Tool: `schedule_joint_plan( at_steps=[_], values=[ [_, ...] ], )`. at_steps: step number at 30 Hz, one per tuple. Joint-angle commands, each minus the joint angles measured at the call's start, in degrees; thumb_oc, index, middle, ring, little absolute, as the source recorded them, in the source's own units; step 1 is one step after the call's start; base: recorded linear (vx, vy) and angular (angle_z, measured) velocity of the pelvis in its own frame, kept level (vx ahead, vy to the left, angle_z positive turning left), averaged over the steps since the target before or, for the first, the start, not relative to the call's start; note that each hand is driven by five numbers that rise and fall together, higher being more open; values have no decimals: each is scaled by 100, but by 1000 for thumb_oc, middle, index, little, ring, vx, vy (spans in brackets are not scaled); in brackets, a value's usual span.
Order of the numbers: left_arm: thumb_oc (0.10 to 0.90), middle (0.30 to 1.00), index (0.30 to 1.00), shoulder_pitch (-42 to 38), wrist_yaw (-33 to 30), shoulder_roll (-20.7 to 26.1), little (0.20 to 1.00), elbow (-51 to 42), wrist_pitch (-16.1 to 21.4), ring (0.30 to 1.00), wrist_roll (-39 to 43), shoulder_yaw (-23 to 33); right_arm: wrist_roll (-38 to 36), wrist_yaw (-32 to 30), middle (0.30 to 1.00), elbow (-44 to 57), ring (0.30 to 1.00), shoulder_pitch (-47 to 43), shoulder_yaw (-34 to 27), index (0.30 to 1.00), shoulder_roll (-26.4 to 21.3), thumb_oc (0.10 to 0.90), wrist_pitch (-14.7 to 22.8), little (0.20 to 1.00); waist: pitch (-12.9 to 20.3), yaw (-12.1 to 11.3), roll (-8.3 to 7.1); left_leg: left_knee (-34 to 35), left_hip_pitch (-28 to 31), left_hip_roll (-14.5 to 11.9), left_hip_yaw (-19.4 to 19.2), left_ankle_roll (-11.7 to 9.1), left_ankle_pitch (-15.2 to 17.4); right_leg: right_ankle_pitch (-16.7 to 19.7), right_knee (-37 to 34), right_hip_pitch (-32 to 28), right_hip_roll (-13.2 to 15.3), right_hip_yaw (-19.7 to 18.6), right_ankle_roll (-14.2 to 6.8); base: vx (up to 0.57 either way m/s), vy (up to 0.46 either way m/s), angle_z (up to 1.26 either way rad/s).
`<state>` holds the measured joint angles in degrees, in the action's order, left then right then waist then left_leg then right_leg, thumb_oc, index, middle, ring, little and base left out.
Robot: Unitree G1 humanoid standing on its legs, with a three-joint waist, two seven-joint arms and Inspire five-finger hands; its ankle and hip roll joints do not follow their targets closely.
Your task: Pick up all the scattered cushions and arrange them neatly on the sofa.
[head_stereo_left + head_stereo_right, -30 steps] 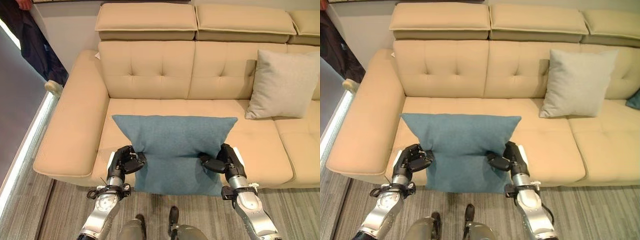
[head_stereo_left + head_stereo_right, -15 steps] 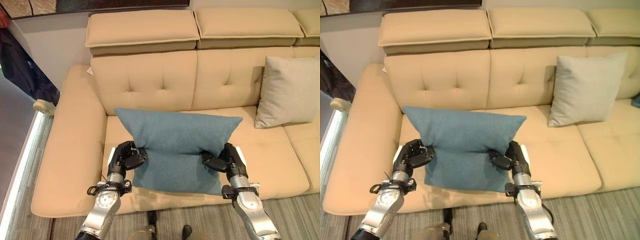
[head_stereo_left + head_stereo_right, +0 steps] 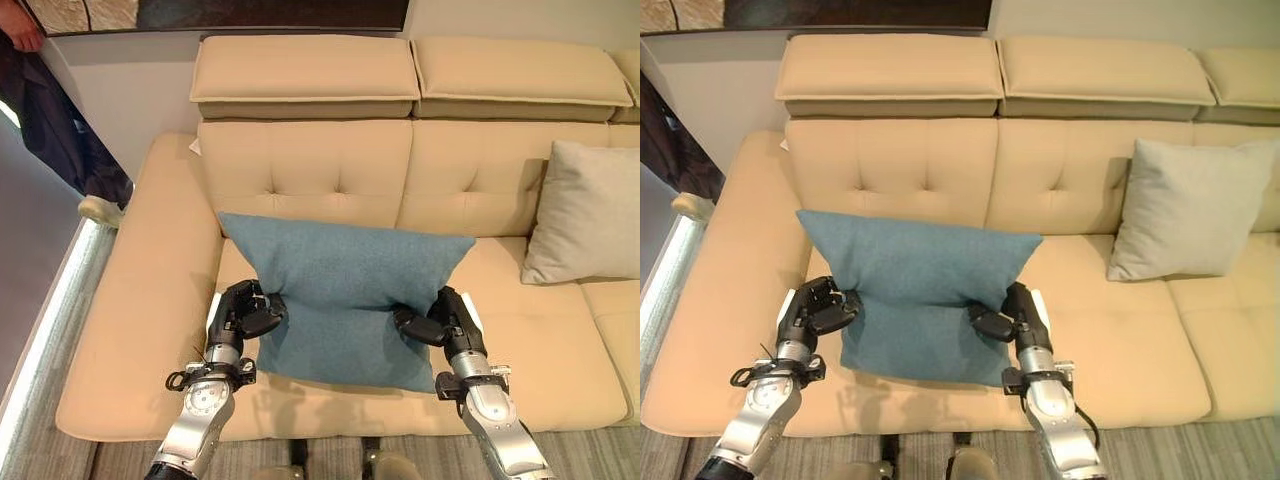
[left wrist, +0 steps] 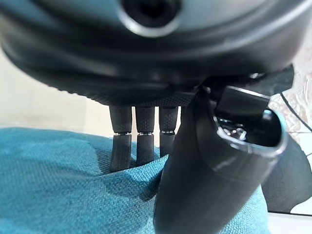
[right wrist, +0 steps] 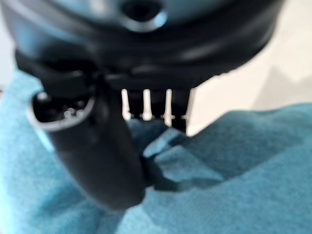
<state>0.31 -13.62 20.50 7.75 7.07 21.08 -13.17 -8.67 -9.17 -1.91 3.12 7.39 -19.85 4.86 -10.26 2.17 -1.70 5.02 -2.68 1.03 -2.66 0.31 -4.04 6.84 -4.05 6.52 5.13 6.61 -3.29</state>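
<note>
Robot holds a blue cushion over the sofa seat.
Left hand (image 3: 243, 312) and right hand (image 3: 437, 322) each pinch a side of the blue cushion (image 3: 345, 295) above the sofa (image 3: 300, 170); a slipping pinch could let it flop forward.

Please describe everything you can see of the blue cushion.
The blue cushion is rectangular, teal, of woven-looking fabric. It is held over the sofa seat, before the backrest, its upper corners spread wide. The left hand and right hand pinch its two side edges, creasing the cloth inward. Whether its lower edge touches the seat is unclear.
</note>
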Motion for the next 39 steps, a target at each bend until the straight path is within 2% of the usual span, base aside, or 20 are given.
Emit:
schedule_joint_plan(
  at_steps=[1,5,9,13,14,15,16,17,18,24,31,32,33,34,35,39],
  values=[
    [400,300,300,-688,89,-97,300,-976,730,300,-410,-142,157,-126,300,655,300,-956,-55,300,-31,400,853,300,796,8,-36,-356,-181,7,-283,-88,755,-673,328,-138,91,92,-429,91,-116,0],
    [400,300,300,-1349,-265,-31,300,-650,737,300,-671,-200,457,-451,300,280,300,-1670,165,300,-294,400,805,300,797,-44,-15,-55,-61,-58,-235,-181,633,-631,-30,-315,6,166,-398,48,-85,5],
    [400,300,300,-2531,-742,32,300,102,749,300,-706,-405,612,-865,300,-450,300,-2843,623,300,-372,400,679,300,705,-91,29,-2,-235,-119,-201,-244,535,-638,-95,-137,-59,210,-423,-64,-59,5],
    [400,300,300,-3735,-1042,339,300,804,749,300,-802,-653,595,-1166,300,-1152,300,-3926,917,300,-559,400,589,300,540,-91,92,-2,-631,-155,-166,-322,387,-575,-95,227,-100,191,-450,-159,-36,13],
    [400,300,300,-4377,-1202,524,300,1150,758,300,-840,-825,591,-1316,300,-1509,300,-4525,1045,300,-717,400,559,300,448,-79,138,-2,-898,-164,-129,-365,293,-497,-95,496,-120,187,-470,-168,-31,9],
    [400,300,300,-4411,-1203,525,300,1173,768,300,-835,-827,586,-1319,300,-1533,300,-4559,1047,300,-719,400,569,300,447,-76,140,-2,-921,-165,-125,-365,288,-493,-95,518,-120,191,-469,-196,-28,8],
    [400,300,300,-4962,-1322,677,300,1618,786,300,-808,-969,561,-1474,300,-1940,300,-5101,1149,300,-840,400,538,300,421,-59,182,-2,-1185,-156,-99,-418,190,-413,-95,781,-147,177,-491,-78,-10,8],
    [400,300,300,-4995,-1320,679,300,1644,799,300,-801,-971,555,-1476,300,-1964,300,-5134,1153,300,-842,400,549,300,424,-56,184,-2,-1210,-156,-97,-418,184,-408,-95,805,-147,179,-491,-139,-26,8],
    [400,300,300,-5500,-1400,826,300,2064,815,300,-787,-1124,496,-1612,300,-2380,300,-5609,1243,300,-927,400,522,300,432,-35,216,-2,-1477,-144,-80,-470,87,-335,-95,1045,-168,168,-510,-63,-17,4],
    [400,300,300,-6341,-1484,924,300,2965,858,300,-595,-1399,483,-1866,300,-3240,300,-6546,1544,300,-1058,400,470,300,511,6,263,-2,-2077,-95,19,-542,-97,-194,-95,1584,-209,192,-527,-29,-36,8],
    [400,300,300,-6655,-1454,1132,300,3314,850,300,-615,-1559,458,-2005,300,-3566,300,-6910,1590,300,-1223,400,478,300,550,-3,265,-2,-2402,-90,109,-585,-192,-124,-95,1923,-244,187,-533,11,-18,2],
    [508,462,462,-6700,-1451,1150,462,3385,854,462,-610,-1559,455,-2029,300,-3642,300,-6943,1589,300,-1269,400,482,300,557,1,264,-2,-2449,-94,118,-592,-204,-125,-95,1970,-246,181,-535,-6,-11,5],
    [685,728,728,-6746,-1459,1166,728,3448,858,728,-604,-1569,442,-2052,368,-3675,368,-6976,1597,368,-1287,445,496,368,564,6,256,-2,-2484,-89,120,-600,-212,-120,-95,2005,-249,179,-538,25,-24,5],
    [800,900,900,-6725,-1472,1175,900,3477,863,900,-582,-1541,425,-2069,575,-3704,575,-6974,1579,575,-1271,584,500,575,569,7,250,-2,-2478,-97,122,-602,-178,-136,-95,2011,-258,171,-539,14,-22,5],
    [800,900,900,-6723,-1483,1181,900,3513,859,900,-565,-1509,411,-2059,900,-3769,900,-6992,1600,900,-1288,800,494,900,581,9,241,-2,-2522,-93,133,-600,-211,-116,-95,2060,-258,169,-537,23,-25,5],
    [800,900,900,-6452,-1453,1356,900,3402,874,900,-532,-1336,401,-1989,900,-3744,900,-6773,1496,900,-1398,800,461,900,579,9,228,-2,-2541,-98,119,-621,-220,-127,-95,2076,-278,172,-534,7,-9,2]
  ],
)
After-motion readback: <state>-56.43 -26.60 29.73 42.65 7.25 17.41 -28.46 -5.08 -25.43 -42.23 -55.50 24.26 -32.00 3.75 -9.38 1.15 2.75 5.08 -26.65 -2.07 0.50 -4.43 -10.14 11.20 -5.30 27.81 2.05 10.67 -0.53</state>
